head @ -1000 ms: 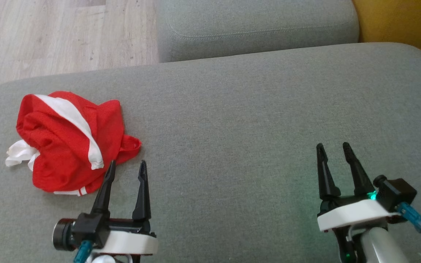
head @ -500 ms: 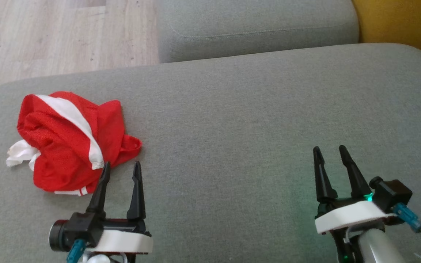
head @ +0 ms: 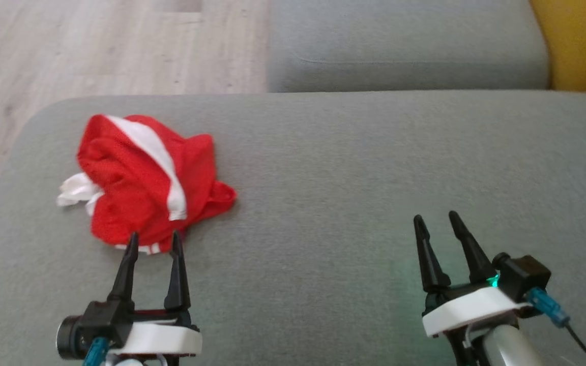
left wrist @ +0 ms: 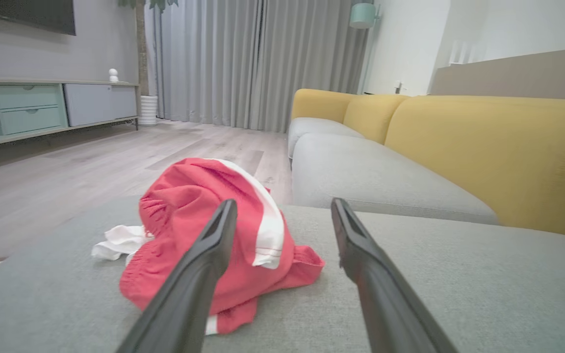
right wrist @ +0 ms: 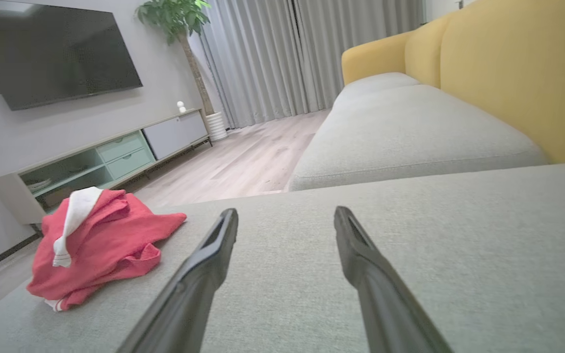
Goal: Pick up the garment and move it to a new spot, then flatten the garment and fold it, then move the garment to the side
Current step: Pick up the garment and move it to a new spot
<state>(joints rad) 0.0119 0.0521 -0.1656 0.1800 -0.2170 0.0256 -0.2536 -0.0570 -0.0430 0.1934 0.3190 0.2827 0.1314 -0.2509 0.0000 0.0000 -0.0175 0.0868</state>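
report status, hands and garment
Left hand open, empty, tips by the red garment. Right hand open, empty. Garment crumpled on grey cushion, not held. Nothing in the way.

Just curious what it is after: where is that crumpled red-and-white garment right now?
In the head view, the crumpled red-and-white garment lies on the left of the grey fabric cushion, right in front of the left gripper.

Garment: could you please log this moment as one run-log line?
stage: pre-grasp | garment: crumpled on grey cushion, not held | left gripper: open, at its near edge | right gripper: open, empty
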